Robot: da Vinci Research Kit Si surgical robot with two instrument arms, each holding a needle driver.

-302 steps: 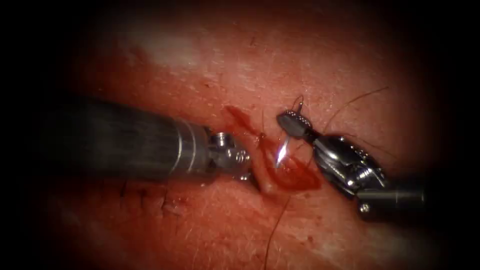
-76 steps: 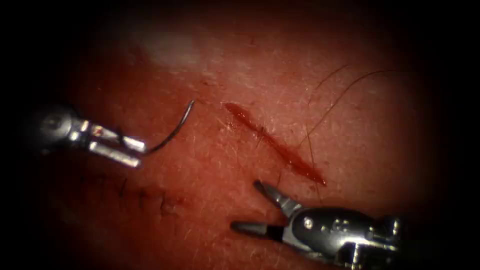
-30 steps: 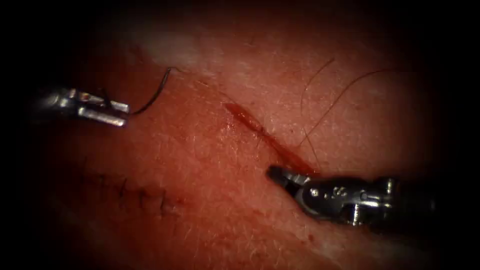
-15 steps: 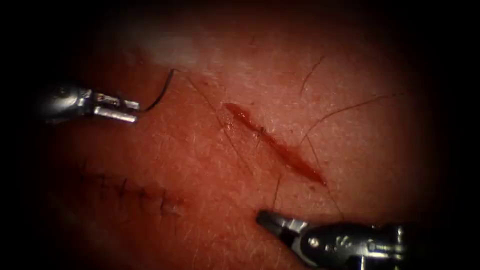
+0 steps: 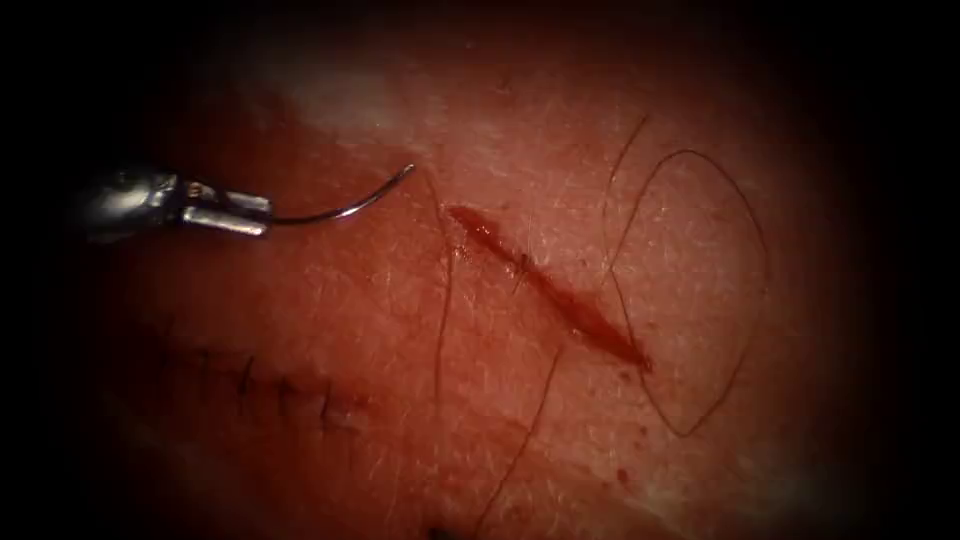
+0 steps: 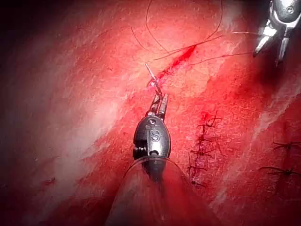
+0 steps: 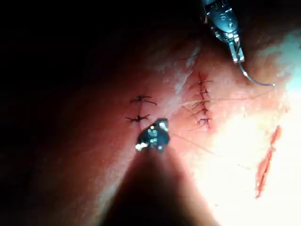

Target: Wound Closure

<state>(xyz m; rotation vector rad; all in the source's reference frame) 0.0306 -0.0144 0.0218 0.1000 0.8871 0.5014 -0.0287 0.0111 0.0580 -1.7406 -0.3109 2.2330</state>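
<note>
My left tool (image 5: 262, 215) stands left of the cut (image 5: 545, 285), jaws shut on one end of the curved needle (image 5: 345, 205). The needle is out of the tissue (image 5: 380, 330), and its free end points right towards the cut's upper end. Thread (image 5: 440, 300) runs down the tissue from near that free end. More thread lies in a wide loop (image 5: 745, 290) right of the cut. In the left wrist view the left tool (image 6: 160, 101) grips the needle (image 6: 153, 77), and the right tool (image 6: 270, 49) hangs above the tissue, jaws apart, holding nothing.
An older stitched cut (image 5: 285, 390) lies below my left tool, left of the open cut. The right wrist view has one row of stitches (image 7: 202, 101) between the right tool (image 7: 150, 141) and the left tool (image 7: 235, 52). Red fluid lines the cut.
The right tool has drawn back downward out of the endoscope view. The thread right of the cut has gone slack into a loop. The left tool turned the needle's free end towards the cut.
</note>
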